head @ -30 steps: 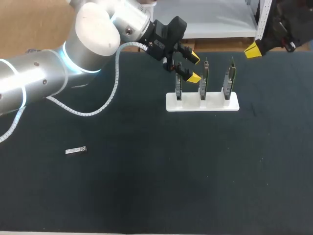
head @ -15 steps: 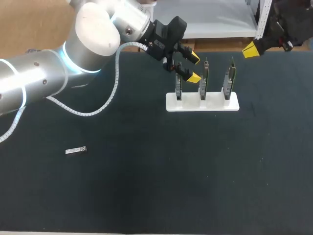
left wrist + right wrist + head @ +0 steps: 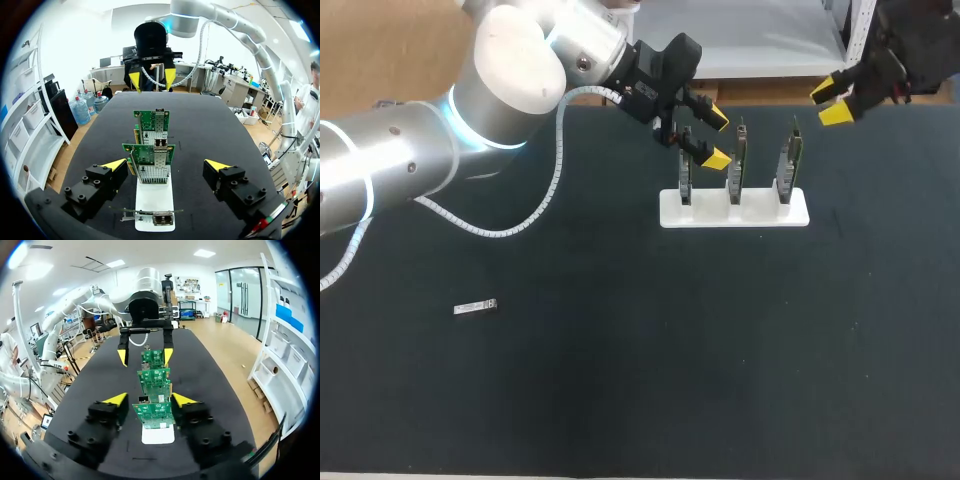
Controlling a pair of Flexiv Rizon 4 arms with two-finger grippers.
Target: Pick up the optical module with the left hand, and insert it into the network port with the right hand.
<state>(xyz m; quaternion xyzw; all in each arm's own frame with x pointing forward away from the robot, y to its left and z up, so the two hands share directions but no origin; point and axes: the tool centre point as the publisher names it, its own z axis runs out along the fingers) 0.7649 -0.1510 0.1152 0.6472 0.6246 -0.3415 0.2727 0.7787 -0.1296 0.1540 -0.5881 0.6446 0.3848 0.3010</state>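
The optical module [image 3: 475, 307] is seen lying flat on the dark tabletop [image 3: 620, 380], well apart from both arms and from the white stand [image 3: 734, 210]. It is shown only in the head view, too small for its ends to be told apart. Three network cards [image 3: 735, 165] are held upright in a row in the stand. In the head view they are seen edge-on, so nothing on their faces can be made out. In the left wrist view the network ports [image 3: 160, 145] are shown as metal cages on two cards, while the nearest card is reduced to a thin edge under the wrist.

The left end effector [image 3: 718, 140] is held at the row's left end, its fingers spread apart to either side of the cards with nothing gripped. The right end effector [image 3: 830, 102] is held off the row's other end, fingers apart and empty. Its arm is largely cut off at the corner of the head view.
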